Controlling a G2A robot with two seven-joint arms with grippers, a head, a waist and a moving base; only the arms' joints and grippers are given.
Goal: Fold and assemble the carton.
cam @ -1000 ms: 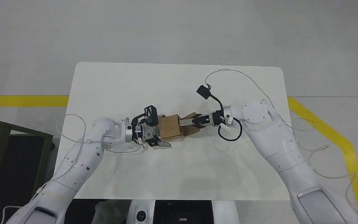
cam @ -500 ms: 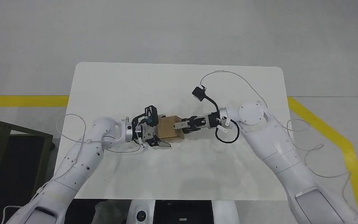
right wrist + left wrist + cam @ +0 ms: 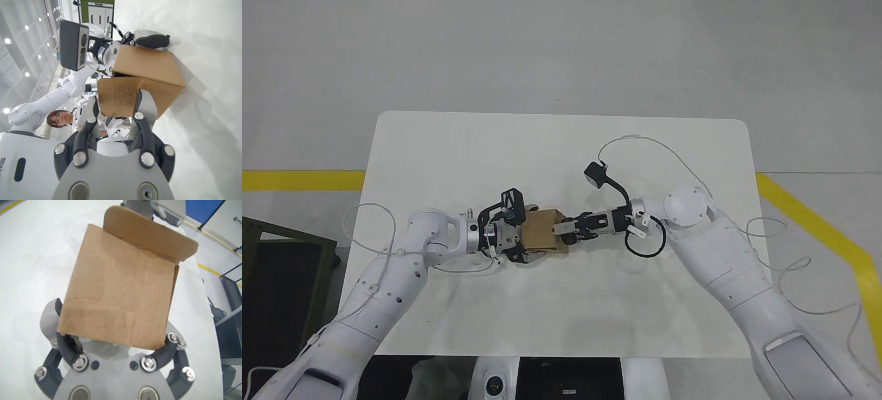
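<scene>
- The brown carton (image 3: 542, 232) sits about the middle of the white bench (image 3: 442, 150), a shade toward 9 o'clock. Its ends face 9 and 3 o'clock, with an arm at each end.
- I cannot tell whether it rests on the bench or hangs just above it.
- The left gripper (image 3: 512, 240) has the 9 o'clock end. Its fingers (image 3: 61, 344) are spread about as wide as the carton. One black pad touches each side wall at the near corners, but the carton is not clamped between them.
- The right gripper (image 3: 569, 228) meets the 3 o'clock end. Its fingers (image 3: 144, 102) stand apart and grip nothing. One lies across the face of the end flap (image 3: 117, 94), the other is just beside that flap's free edge.
- That flap is folded across the end, with a dark gap left between it and the carton wall.
- From the left wrist, a round-cornered flap stands up past the carton's far edge.
- A thin white cable (image 3: 672, 135) loops over the bench toward 1 o'clock, well apart from the carton.
</scene>
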